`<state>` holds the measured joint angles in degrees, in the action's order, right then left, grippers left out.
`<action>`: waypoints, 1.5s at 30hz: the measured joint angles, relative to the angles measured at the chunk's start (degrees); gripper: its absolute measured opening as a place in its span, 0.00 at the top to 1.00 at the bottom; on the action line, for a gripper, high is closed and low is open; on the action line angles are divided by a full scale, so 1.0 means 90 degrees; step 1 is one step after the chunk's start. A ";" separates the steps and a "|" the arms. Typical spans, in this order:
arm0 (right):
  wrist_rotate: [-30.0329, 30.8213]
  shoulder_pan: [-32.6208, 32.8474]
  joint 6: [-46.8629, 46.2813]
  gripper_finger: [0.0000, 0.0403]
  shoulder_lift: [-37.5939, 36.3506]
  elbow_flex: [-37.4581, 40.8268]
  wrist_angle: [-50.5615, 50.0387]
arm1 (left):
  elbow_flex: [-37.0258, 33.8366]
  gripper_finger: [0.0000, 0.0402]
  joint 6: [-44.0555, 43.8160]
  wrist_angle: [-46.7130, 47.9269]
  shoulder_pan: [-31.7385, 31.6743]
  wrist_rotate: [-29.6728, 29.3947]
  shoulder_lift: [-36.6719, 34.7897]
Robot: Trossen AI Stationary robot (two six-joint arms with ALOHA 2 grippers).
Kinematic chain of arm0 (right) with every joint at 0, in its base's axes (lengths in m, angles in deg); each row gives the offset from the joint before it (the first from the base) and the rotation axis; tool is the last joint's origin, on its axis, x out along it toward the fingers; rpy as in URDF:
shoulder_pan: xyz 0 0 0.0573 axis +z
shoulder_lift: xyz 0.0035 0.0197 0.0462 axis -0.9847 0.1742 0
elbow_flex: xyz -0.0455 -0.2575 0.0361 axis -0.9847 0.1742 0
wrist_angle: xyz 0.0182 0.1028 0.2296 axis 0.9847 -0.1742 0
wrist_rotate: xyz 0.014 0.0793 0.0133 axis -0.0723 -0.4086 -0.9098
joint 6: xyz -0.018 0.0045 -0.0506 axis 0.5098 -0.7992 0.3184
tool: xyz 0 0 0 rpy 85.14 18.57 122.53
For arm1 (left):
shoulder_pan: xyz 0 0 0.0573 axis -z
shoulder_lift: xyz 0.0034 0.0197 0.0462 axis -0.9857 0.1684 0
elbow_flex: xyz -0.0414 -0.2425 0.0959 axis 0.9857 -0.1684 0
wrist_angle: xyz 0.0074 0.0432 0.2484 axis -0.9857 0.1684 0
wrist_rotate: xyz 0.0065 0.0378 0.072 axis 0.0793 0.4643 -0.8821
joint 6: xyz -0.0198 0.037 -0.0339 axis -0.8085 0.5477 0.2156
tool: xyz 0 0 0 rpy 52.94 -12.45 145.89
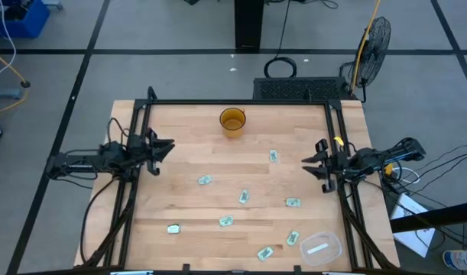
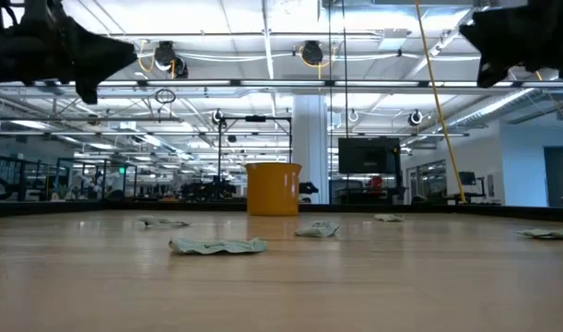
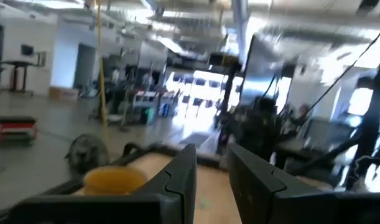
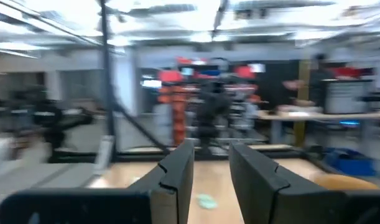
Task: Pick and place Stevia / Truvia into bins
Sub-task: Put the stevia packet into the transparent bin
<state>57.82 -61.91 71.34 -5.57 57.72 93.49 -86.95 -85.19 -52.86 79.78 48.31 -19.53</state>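
Observation:
Several pale green sachets [image 1: 244,196] lie flat and scattered over the middle and near part of the wooden table; one sachet [image 2: 218,245] shows close up in the low view. The amber cup [image 1: 232,122] stands upright near the far edge. The clear round tub [image 1: 337,252] sits at the near right corner with a white strip on it. My left gripper [image 1: 166,147] hovers open above the table's left side. My right gripper [image 1: 308,162] hovers open above the right side. Neither touches anything.
Black frame rails [image 1: 241,102] run along the table's far edge and down both sides. A fan [image 1: 374,38] stands on the floor beyond the far right corner. Bare wood lies between the cup and the nearest sachets.

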 joint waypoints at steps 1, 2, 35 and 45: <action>0.0184 0.0000 0.0127 0.77 0.0040 -0.0001 0.0001 | 0.0000 0.77 0.0035 0.0097 -0.0013 -0.0015 0.0024; 0.0334 -0.0001 0.0221 0.76 0.0101 -0.0026 -0.0029 | 0.0000 0.77 0.0035 0.0143 -0.0035 -0.0039 0.0069; -0.1921 -0.3088 0.0540 0.65 0.8140 -0.2210 -0.0550 | 0.3178 0.77 0.0826 -0.0056 -0.0606 -0.1620 0.5323; -0.1917 -0.3596 0.0506 0.65 0.8744 -0.2222 -0.0208 | 0.3181 0.77 0.0678 -0.0057 -0.0606 -0.1674 0.5304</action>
<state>40.57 -94.27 75.90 73.12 37.73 91.62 -58.31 -79.09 -53.37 74.33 33.24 28.20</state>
